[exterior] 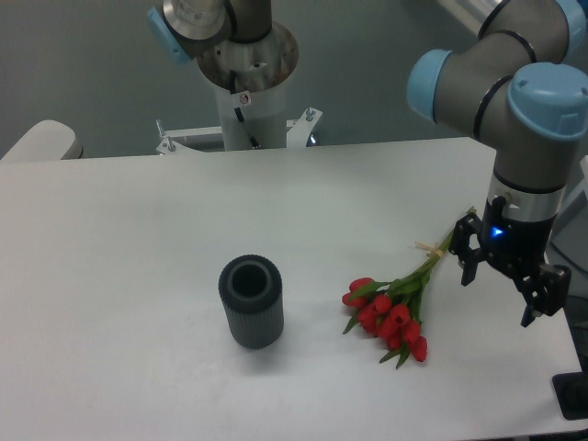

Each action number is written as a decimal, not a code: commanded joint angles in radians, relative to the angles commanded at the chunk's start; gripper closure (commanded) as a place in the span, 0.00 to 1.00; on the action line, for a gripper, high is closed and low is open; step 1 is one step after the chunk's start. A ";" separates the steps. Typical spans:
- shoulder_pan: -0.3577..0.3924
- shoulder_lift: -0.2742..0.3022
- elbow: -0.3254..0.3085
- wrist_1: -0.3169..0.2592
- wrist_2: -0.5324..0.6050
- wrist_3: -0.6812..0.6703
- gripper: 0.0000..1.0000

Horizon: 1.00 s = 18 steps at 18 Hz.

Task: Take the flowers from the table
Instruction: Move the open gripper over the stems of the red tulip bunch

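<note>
Left of your claw (pixel 501 287) on the table (pixel 138 276), short of the vase (pixel 251 301), lie the flowers (pixel 395 310), stem ends nearest its spread, empty fingers. They look light, limp, easily crushed; take the tied stems, not the blooms.

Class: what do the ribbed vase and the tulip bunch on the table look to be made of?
Vase: probably matte plastic or rubber; dark grey, ribbed, no shine. Flowers: possibly artificial, fabric or plastic; uniformly red heads, stiff green stems, though real cannot be excluded.
</note>
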State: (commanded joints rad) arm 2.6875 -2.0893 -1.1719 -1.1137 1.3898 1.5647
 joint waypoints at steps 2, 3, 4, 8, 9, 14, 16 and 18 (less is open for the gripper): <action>-0.002 0.000 -0.005 0.000 0.006 -0.002 0.00; -0.005 0.000 -0.006 0.000 0.009 -0.008 0.00; -0.006 0.002 -0.015 0.002 0.012 -0.015 0.00; -0.011 0.015 -0.060 0.002 0.110 -0.113 0.00; -0.024 0.011 -0.061 0.000 0.151 -0.141 0.00; -0.045 0.002 -0.149 0.002 0.218 -0.254 0.00; -0.038 -0.011 -0.157 0.006 0.216 -0.275 0.00; -0.035 -0.034 -0.169 0.011 0.219 -0.276 0.00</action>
State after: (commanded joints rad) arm 2.6523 -2.1229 -1.3406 -1.1029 1.6091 1.2885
